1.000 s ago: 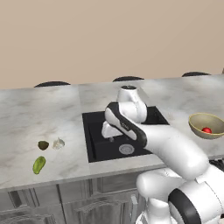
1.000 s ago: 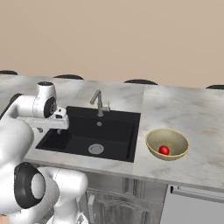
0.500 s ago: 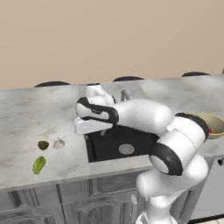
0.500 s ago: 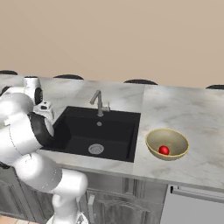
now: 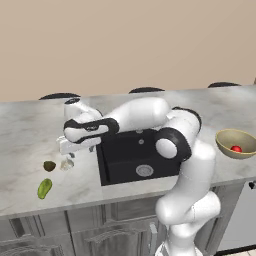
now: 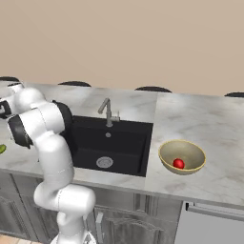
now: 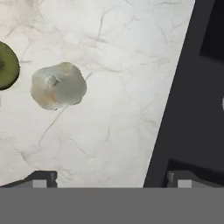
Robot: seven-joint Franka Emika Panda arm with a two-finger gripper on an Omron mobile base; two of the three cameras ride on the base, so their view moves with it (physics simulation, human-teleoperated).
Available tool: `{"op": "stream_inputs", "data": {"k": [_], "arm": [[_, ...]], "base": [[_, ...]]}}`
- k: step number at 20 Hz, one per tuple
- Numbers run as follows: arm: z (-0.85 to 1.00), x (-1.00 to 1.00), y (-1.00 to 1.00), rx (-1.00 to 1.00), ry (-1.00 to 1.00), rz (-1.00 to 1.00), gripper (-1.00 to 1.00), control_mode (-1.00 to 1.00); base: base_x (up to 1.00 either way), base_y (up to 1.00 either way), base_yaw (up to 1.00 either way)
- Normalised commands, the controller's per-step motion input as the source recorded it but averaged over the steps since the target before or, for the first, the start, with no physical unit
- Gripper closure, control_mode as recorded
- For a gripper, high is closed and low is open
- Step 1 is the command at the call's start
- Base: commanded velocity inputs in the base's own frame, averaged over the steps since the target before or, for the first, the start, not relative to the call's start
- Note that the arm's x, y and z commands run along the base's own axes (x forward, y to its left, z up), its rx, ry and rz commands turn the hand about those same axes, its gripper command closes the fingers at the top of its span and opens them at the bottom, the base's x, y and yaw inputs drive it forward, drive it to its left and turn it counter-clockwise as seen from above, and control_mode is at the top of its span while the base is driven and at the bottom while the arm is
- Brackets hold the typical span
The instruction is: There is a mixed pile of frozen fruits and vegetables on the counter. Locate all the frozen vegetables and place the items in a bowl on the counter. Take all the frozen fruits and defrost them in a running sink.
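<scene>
Claw (image 7: pixel 109 181) spread wide, empty, hanging over the pale marbled counter (image 7: pixel 122 65) edge by the black sink: shift toward the whitish garlic-like bulb (image 7: pixel 58 85), left of centre in hand view, centre both fingertips on it before you descend.

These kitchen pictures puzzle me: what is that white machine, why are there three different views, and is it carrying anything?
It is a white robot arm on a base that can drive. Two cameras ride on the base behind it, left and right; the third sits on its hand, looking down past the gripper. The gripper is open and carries nothing; it hangs above the marbled counter, beside the black sink. Below it lie a whitish garlic bulb, a dark olive lump and a yellow-green oblong fruit. A red tomato already sits in the tan bowl.
</scene>
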Motion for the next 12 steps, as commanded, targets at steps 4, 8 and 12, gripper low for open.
{"op": "stream_inputs", "data": {"k": [4, 8, 12], "arm": [[-0.15, 0.21, 0.79, 0.0, -0.04, 0.1, -1.0, -1.0], [-0.2, 0.02, 0.22, 0.04, 0.03, 0.01, -1.0, -1.0], [-0.09, 0.16, -0.17, 0.01, 0.0, 0.06, -1.0, -1.0]], "base": [[0.0, 0.0, 0.0], [0.0, 0.0, 0.0], [0.0, 0.0, 0.0]]}}
